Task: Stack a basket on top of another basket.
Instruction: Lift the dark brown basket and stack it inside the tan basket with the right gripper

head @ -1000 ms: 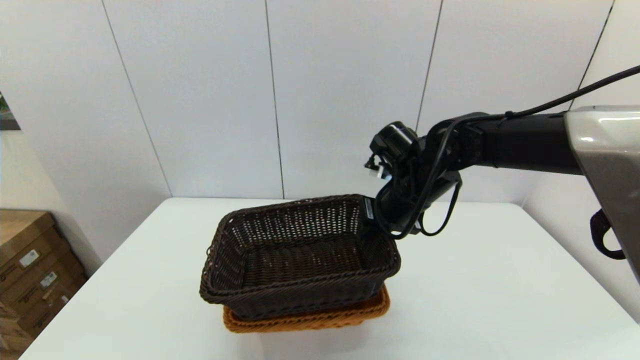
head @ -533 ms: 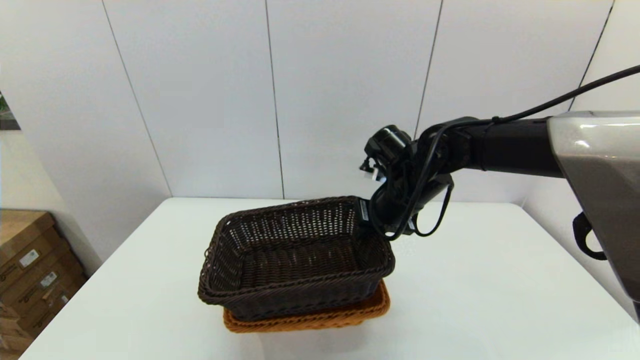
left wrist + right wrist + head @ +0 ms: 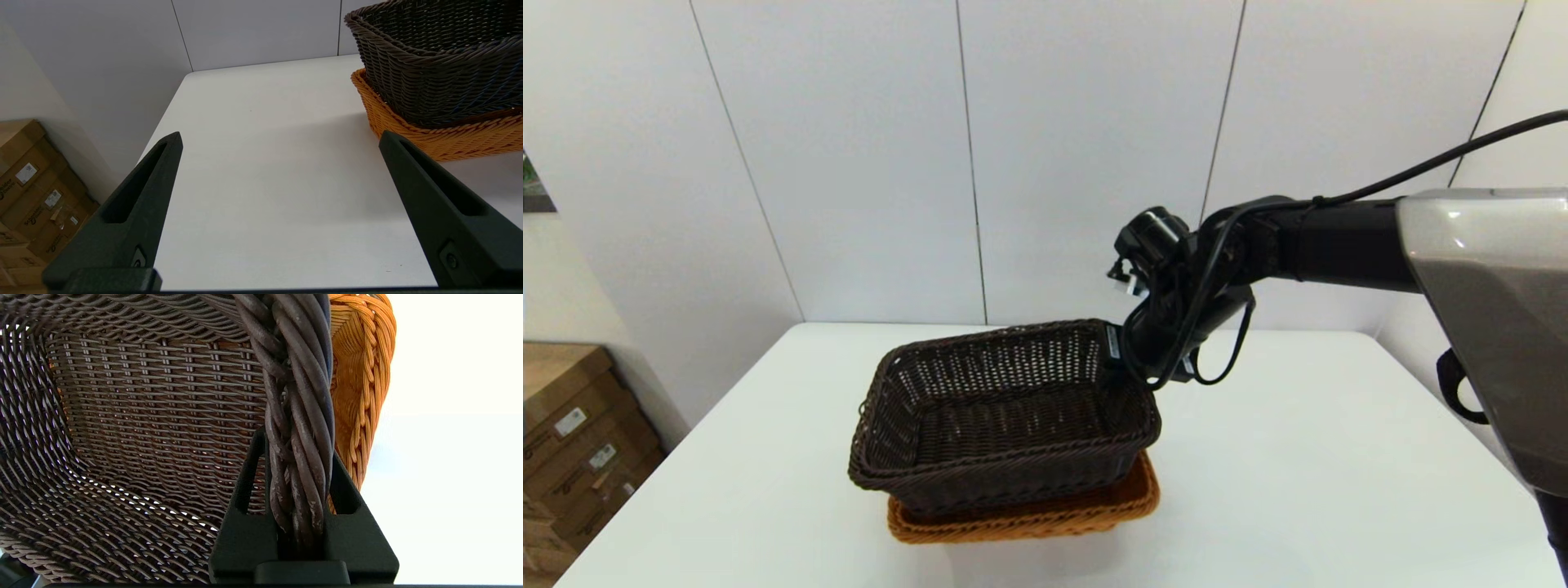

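The dark basket (image 3: 1005, 416) sat tilted in the tan basket (image 3: 1029, 514) near the middle of the white counter (image 3: 1298, 490), its near end low inside the tan rim and its far right corner raised. The right gripper (image 3: 1117, 347) was clamped on the dark basket's braided rim at that far right corner; in the right wrist view the two fingers (image 3: 245, 486) stood one on each side of the rim braid (image 3: 298, 428), pressed against it. The tan basket (image 3: 359, 396) showed just beyond the rim and through the open weave of the dark floor. Whether the dark basket's base rested fully on the tan one could not be told, as the near wall hid the contact. The left gripper (image 3: 280, 143) hung over bare counter beside the stack, its fingers (image 3: 143, 196) spread wide apart and holding nothing; both baskets (image 3: 441, 61) lay off to one side of it. Cardboard boxes (image 3: 572, 441) stood on the floor past the counter's left edge.
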`<state>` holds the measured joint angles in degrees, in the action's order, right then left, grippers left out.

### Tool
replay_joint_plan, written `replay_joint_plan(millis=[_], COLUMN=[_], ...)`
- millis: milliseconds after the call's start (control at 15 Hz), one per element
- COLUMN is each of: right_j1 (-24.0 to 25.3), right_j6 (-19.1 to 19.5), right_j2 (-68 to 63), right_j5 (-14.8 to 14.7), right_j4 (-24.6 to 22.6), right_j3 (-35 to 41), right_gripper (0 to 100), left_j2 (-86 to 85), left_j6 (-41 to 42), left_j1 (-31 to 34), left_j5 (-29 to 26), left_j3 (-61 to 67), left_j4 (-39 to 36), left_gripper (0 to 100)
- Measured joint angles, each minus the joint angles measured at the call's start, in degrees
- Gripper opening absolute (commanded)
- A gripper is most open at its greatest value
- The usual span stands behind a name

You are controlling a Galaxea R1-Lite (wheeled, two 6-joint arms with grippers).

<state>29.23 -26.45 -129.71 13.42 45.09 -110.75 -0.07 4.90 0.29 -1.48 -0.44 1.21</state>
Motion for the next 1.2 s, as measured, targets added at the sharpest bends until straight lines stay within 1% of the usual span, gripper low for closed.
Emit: replay_joint_plan(millis=[200,333,667,1200], right_j1=[-0.5,-1.4,-3.0,-3.0], right_j6=[0.2,0.5,0.6,0.6], right_j2=[-0.6,-0.7,-0.7,-0.8], right_j5=[0.5,2.5,2.7,3.7], right_j4=[0.0,0.0,0.1,0.0], right_j3=[-0.1,-0.1,-0.1,0.0], right_gripper=[0,0,0,0], left_j2=[0.0,0.0,0.0,0.0], left_j6=[0.0,0.0,0.0,0.0], left_j1=[0.0,0.0,0.0,0.0], left_j5=[0.0,0.0,0.0,0.0], left_j3=[0.0,0.0,0.0,0.0], left_j4=[0.0,0.0,0.0,0.0], left_gripper=[100,100,100,100])
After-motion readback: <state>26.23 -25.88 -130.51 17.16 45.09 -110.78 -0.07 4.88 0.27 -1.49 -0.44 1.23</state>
